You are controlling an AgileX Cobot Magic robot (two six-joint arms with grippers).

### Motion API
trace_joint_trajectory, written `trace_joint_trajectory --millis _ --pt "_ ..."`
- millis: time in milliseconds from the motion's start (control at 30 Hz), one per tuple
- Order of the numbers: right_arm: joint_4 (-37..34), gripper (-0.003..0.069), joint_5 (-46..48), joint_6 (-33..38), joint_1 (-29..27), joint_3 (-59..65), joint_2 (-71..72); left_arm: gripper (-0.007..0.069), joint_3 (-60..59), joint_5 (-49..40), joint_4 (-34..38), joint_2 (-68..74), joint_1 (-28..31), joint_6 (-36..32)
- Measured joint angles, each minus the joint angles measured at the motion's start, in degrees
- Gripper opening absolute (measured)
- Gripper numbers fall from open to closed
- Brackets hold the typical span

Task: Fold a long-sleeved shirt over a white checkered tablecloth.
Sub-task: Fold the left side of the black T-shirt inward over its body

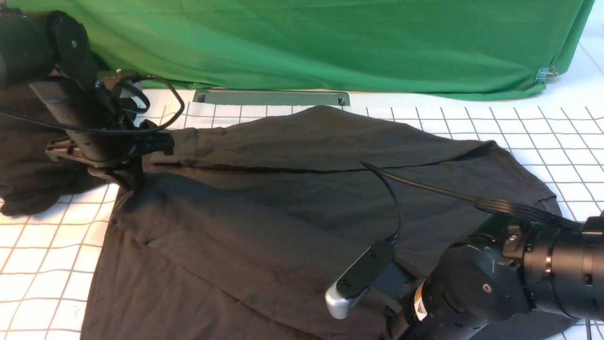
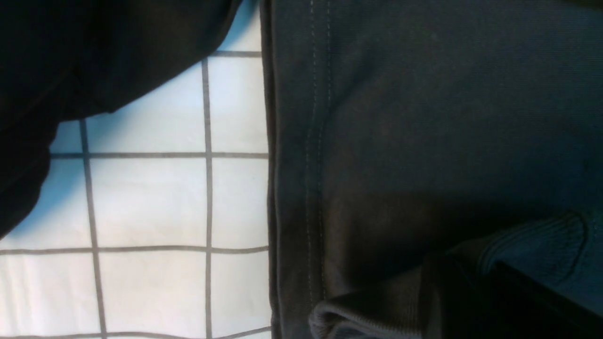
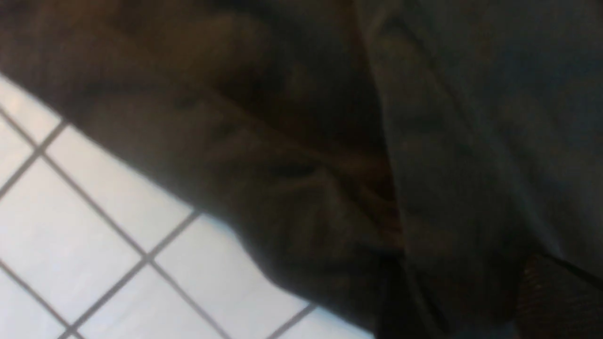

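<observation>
The long-sleeved shirt, dark brown-black, lies spread across the white checkered tablecloth, with its far part folded over along a crease. No print or label shows. My left gripper points down at the shirt's left edge. In the left wrist view a ribbed band of the shirt bunches up at the jaws, which look shut on it. My right wrist is low at the near right and hides its fingers. In the right wrist view, wrinkled cloth gathers into the right gripper, beside a textured pad.
A shapeless black cloth heap lies at the far left, beside my left arm. The green backdrop cloth hangs across the back, with a grey slot at its foot. A cable arcs over the shirt from my right wrist.
</observation>
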State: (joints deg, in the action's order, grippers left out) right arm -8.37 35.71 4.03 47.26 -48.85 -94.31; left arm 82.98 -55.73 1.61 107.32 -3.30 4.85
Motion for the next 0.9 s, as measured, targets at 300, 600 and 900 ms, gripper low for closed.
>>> trace_joint_trajectory --millis 300,600,900 --pt "0.27 0.0017 5.38 -0.67 0.38 -0.07 1.13 0.0034 0.0 -2.73 0.27 0.0 0.0 -0.18" --pt "0.32 0.0017 13.94 -3.57 4.85 -0.07 9.17 0.0034 0.0 -7.25 0.9 0.0 0.0 -3.31" --pt "0.32 0.0084 12.81 -4.67 5.76 0.54 9.23 0.0039 0.0 -6.92 1.25 0.0 0.0 -5.62"
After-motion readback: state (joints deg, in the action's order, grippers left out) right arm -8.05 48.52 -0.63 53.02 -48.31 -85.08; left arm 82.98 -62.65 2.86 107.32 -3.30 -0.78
